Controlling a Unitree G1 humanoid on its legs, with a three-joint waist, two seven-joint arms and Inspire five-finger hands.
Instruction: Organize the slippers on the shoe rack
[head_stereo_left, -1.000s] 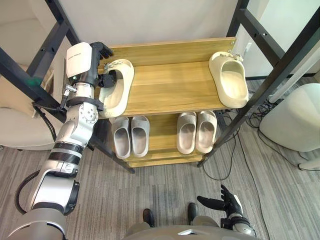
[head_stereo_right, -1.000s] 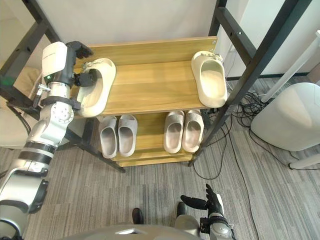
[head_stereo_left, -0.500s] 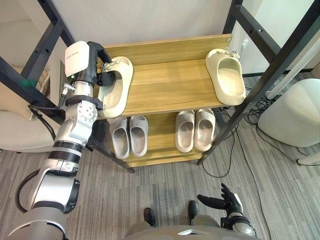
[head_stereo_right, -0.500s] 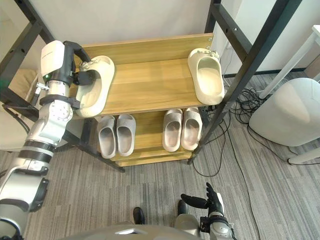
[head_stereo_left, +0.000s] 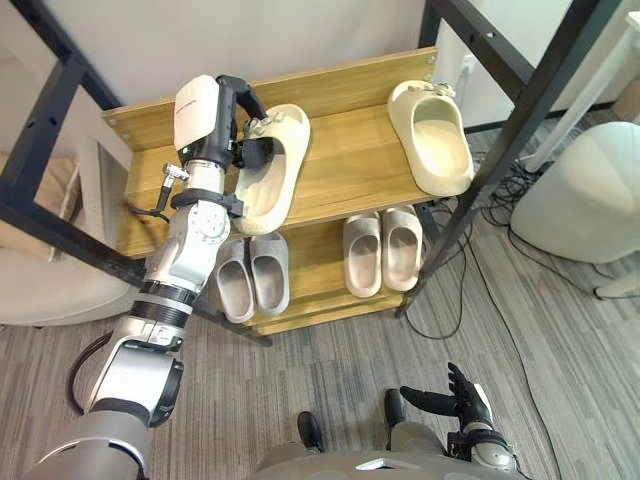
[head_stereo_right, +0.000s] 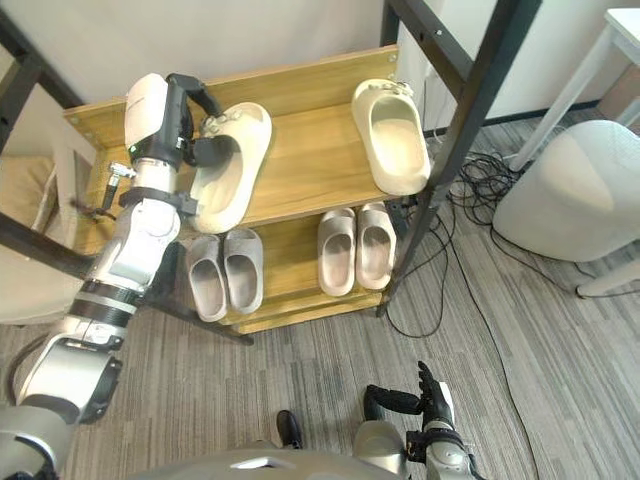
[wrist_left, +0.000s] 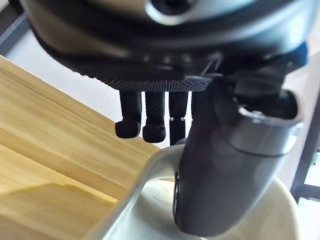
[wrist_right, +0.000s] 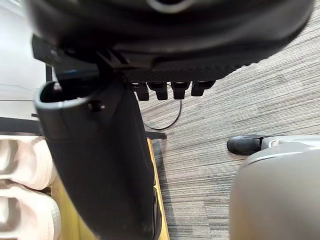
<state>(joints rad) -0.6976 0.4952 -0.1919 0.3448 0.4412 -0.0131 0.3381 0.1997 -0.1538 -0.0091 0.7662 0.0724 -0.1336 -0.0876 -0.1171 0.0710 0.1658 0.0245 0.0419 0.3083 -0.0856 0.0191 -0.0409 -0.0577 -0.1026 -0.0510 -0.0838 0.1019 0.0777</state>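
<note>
On the wooden shoe rack's top shelf (head_stereo_left: 345, 175), my left hand (head_stereo_left: 238, 112) is shut on a cream slipper (head_stereo_left: 275, 170) at its toe end. In the left wrist view the thumb (wrist_left: 220, 165) sits inside the slipper (wrist_left: 145, 185) and the fingers (wrist_left: 145, 122) curl over its rim. The slipper is tilted, its heel past the shelf's front edge. A matching cream slipper (head_stereo_left: 432, 135) lies flat at the shelf's right end. My right hand (head_stereo_left: 455, 397) hangs open low over the carpet, holding nothing.
Two pairs of grey slippers (head_stereo_left: 252, 282) (head_stereo_left: 386, 250) lie on the lower shelf. Black frame posts (head_stereo_left: 505, 115) cross in front of the rack on both sides. A white rounded seat (head_stereo_left: 580, 200) and floor cables (head_stereo_left: 485, 205) are at the right.
My left hand has carried the cream slipper rightward from the shelf's left end toward its middle. The whole view has also shifted. The right hand is unchanged.
</note>
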